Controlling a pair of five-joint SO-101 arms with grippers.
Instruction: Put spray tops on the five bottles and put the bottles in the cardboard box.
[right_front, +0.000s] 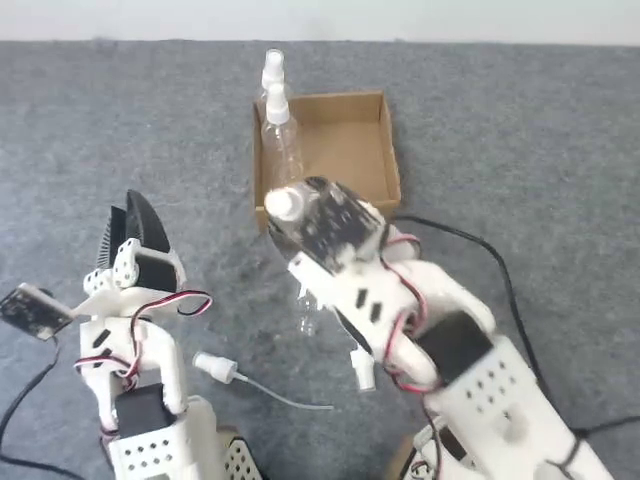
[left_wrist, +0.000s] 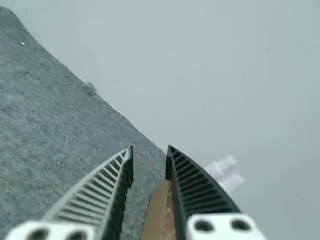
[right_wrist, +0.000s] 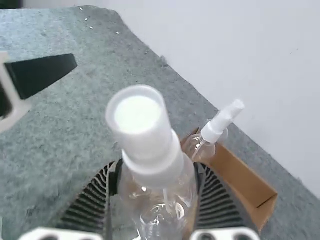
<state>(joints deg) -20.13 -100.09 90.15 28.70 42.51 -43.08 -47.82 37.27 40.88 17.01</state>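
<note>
Right gripper (right_wrist: 156, 175) is clamped on a clear bottle (right_wrist: 150, 150) with a white top fitted, held up just in front of the cardboard box (right_front: 385, 150). The bottle's lower half is cut off in the wrist view and buried under the arm in the high view. Two capped bottles (right_front: 277, 110) stand upright at the box's left wall. They look to be inside it, but their bases are hard to make out. Another bottle (right_front: 308, 312) lies on the grey mat (right_front: 520, 130) under the right arm, mostly hidden, neck end not visible. A loose spray top (right_front: 214, 365) with its tube lies between the arms. A second spray top (right_front: 362, 375) sits just beside the right arm, partly covered. Left gripper (left_wrist: 149, 150) is raised, jaws a narrow slit apart, nothing in them.
</note>
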